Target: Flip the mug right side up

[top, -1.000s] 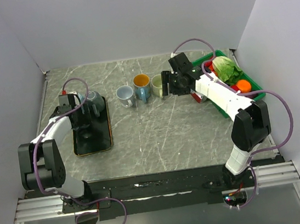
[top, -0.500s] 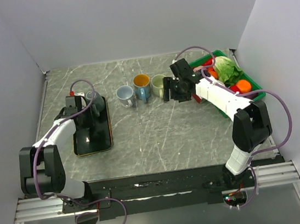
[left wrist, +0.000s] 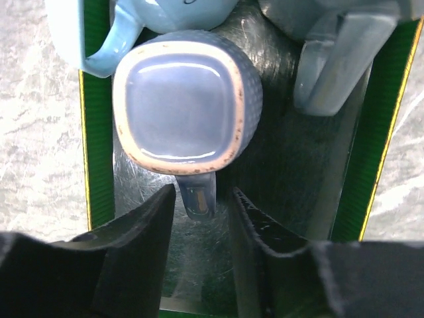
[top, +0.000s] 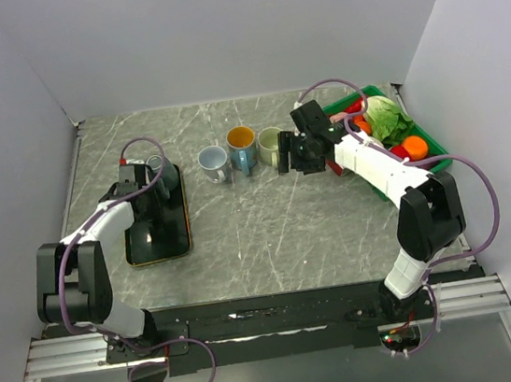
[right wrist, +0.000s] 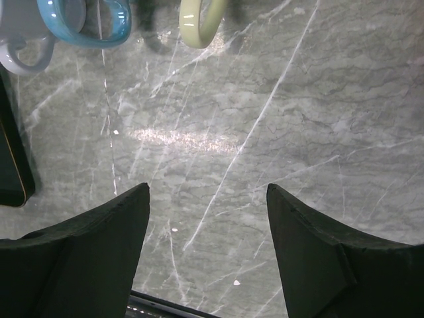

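The mug (left wrist: 185, 109) is blue-grey and stands upside down at the far end of the black tray (left wrist: 298, 172), its squarish tan-edged base facing up. Its handle (left wrist: 197, 195) points back between my left gripper's (left wrist: 202, 192) fingers. They have closed in on the handle: neither pad is against it yet and a gap shows on each side. From above, the mug (top: 162, 170) is hidden behind the left gripper (top: 147, 181). My right gripper (top: 294, 155) hangs open over bare table, also seen as the right gripper (right wrist: 209, 192), holding nothing.
Three upright mugs stand in a row mid-table: pale blue (top: 213, 164), blue with an orange inside (top: 241, 148), pale green (top: 270, 144). A green bin (top: 438, 143) of vegetables sits far right. A light-blue mug (left wrist: 159, 13) and a grey shape (left wrist: 331, 59) crowd the tray's far end.
The left gripper's jaws have narrowed from wide open to close around the mug's handle, and the arm has edged in toward it. The right gripper has shifted slightly nearer and stays open.
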{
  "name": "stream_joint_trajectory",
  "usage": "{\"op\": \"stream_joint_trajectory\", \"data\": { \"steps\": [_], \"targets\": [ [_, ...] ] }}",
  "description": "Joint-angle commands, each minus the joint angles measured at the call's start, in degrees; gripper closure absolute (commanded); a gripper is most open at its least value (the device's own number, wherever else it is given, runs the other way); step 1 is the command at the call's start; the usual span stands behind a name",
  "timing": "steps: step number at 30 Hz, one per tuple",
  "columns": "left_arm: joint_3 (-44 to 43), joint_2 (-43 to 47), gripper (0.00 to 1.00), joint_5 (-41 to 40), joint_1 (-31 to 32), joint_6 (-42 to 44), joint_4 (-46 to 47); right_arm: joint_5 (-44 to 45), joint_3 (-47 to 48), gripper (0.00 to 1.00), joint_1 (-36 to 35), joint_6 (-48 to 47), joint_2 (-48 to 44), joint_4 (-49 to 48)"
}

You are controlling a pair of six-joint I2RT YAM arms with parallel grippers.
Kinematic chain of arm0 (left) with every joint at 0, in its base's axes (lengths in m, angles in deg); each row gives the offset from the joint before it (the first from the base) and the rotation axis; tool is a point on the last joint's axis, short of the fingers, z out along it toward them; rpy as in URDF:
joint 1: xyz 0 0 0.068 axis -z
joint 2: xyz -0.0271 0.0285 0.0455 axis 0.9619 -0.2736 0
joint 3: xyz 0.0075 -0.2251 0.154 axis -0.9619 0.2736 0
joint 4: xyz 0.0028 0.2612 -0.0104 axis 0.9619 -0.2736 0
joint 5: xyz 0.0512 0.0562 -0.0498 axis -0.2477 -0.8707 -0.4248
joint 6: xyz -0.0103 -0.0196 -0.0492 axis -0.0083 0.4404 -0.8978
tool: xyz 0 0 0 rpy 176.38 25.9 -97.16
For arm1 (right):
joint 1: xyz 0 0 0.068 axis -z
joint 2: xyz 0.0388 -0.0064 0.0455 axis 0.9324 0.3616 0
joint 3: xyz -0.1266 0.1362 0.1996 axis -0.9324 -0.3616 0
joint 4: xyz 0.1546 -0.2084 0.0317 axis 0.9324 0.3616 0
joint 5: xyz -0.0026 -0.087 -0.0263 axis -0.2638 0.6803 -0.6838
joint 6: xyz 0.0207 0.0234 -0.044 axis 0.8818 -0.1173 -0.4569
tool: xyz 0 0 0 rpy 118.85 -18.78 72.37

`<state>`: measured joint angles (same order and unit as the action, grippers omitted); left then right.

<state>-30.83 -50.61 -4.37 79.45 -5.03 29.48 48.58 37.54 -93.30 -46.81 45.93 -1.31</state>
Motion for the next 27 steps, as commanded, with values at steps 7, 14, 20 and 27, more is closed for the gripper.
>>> {"op": "stream_joint_trajectory", "data": {
  "steps": [7, 14, 20, 27],
  "targets": [
    [-2.01, -0.12, 0.63, -3.89, 0.13, -3.95, 2.19, 0.11, 0.13, 0.23, 0.41, 0.58, -2.94, -1.21],
    [-1.93, 0.41, 0.63, -4.16, 0.13, -5.09, 3.51, -0.16, 1.09, 0.23, 0.41, 0.41, -2.06, -0.95],
    [-1.75, 0.59, 0.68, -4.6, 0.21, -6.05, 4.22, -0.24, 1.18, 0.24, 0.41, 0.32, -1.71, -1.12],
    [-1.84, 0.41, 0.87, -5.3, 0.21, -6.23, 4.39, -0.24, 1.36, 0.24, 0.32, 0.32, -1.35, -1.12]
  ]
}}
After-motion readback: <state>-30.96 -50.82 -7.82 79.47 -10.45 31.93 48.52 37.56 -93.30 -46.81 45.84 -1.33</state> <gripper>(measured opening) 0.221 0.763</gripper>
